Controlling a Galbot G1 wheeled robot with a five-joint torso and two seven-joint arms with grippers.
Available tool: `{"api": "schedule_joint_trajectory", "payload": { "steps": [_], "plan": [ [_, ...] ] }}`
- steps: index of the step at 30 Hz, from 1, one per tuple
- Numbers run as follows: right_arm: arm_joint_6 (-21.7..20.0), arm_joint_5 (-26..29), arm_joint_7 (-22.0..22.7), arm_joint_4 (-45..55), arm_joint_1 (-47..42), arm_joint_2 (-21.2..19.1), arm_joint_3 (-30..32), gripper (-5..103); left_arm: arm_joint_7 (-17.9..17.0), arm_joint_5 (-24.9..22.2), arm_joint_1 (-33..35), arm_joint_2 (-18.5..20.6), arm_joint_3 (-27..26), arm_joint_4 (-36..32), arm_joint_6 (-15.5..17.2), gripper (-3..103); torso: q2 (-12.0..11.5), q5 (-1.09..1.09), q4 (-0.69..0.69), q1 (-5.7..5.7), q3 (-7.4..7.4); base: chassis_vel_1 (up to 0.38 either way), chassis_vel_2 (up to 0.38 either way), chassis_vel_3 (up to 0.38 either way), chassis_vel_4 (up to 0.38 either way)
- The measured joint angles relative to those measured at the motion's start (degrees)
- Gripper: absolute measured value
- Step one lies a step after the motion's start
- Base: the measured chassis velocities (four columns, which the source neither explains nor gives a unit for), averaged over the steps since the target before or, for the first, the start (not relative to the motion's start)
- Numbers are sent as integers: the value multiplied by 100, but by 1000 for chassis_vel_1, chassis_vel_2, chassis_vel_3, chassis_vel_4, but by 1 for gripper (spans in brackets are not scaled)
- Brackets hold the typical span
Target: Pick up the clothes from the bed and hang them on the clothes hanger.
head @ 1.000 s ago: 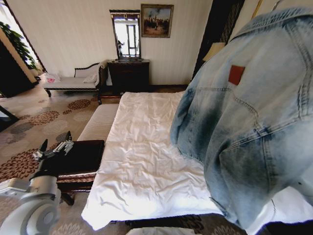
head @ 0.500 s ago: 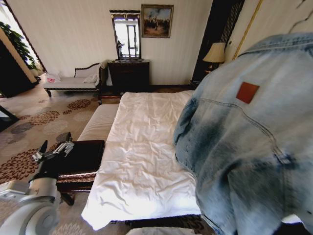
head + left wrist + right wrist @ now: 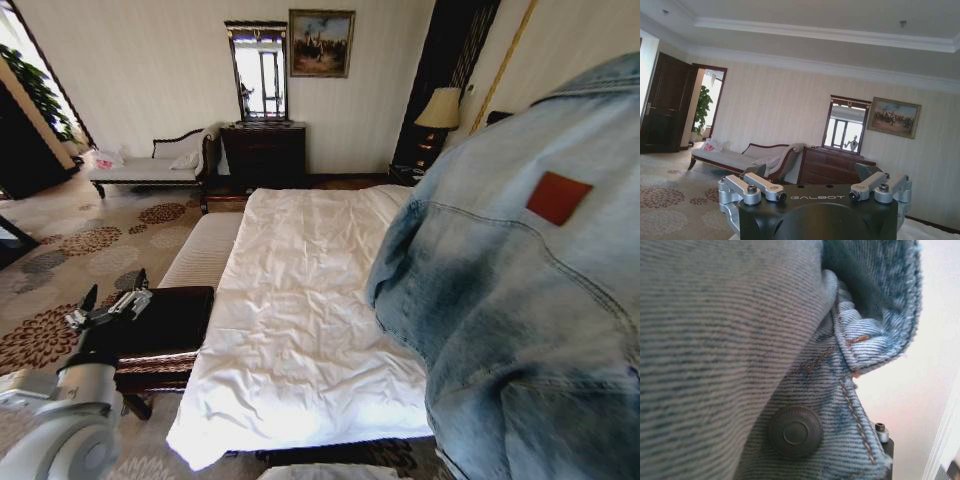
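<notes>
Up at the right of the head view the jacket (image 3: 520, 300) hangs clear of the bed (image 3: 300, 300), its back and red patch (image 3: 558, 197) turned to the camera, so the pick-up looks done and the step in hand is, I judge, carrying it on its hanger to the place where it will hang, which I cannot find in these views. The right wrist view is close against the denim — a seam, a fold of hem and one dark metal button (image 3: 795, 431) — with a corner of the right hand's metal peeping out under the cloth; that hand is holding the jacket, though the cloth hides its fingers. To do this step well I would keep the jacket lifted high enough that its lower edge does not drag over the quilt, move slowly so the heavy denim does not swing or slide off, and keep the collar side uppermost, since that is where the hanger already sits. The left hand (image 3: 108, 305) is idle low at the left, over a dark bench (image 3: 165, 325) at the bed's side, its fingers (image 3: 762, 185) spread and holding nothing. As for containers, none is in use: the bed now carries only its white quilt, and the dresser (image 3: 262, 152) at the far wall is shut, its top bare but for the mirror.
</notes>
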Motion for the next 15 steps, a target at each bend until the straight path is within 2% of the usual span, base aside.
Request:
{"api": "schedule_joint_trajectory", "payload": {
  "steps": [5, 15],
  "plan": [
    [60, -112, -53, 225, -462, 232, 451, 16, 0, 20, 30, -37, 45, 0, 3, 100, 0, -1, 1, 0, 0, 0, 0, 0, 0],
    [115, -439, -217, 467, -969, 778, 517, 16, 92, 31, 33, -41, 73, 0, 16, 100, 0, -1, 1, 0, 0, 0, 0, 0, 0]
  ]
}}
